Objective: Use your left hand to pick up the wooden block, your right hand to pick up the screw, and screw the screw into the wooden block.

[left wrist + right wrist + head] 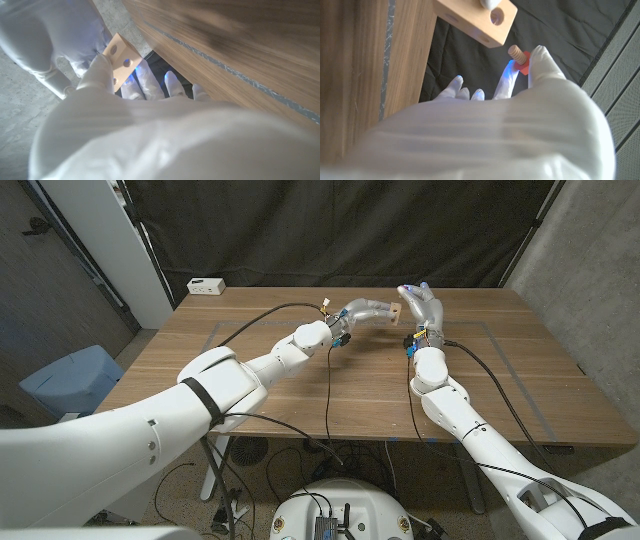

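Now both hands are meeting above the far middle of the wooden table (300, 395), lifted clear of its surface. The left hand (362, 312) is gripping the wooden block (396, 314) at its fingertips; in the left wrist view the block (120, 62) is sitting pinched between the thumb and the fingers (150, 82), its pale face with round holes turned toward the camera. The right hand (421, 304) is holding the screw (519, 55), a ribbed wooden shaft with a red head, pinched between two fingertips (542, 62). In the right wrist view the screw's tip is pointing toward the block (477, 19) and sitting just beside it, near a round hole in its end, not yet touching. A white box (206, 285) is lying at the table's far left corner, well apart from both hands.
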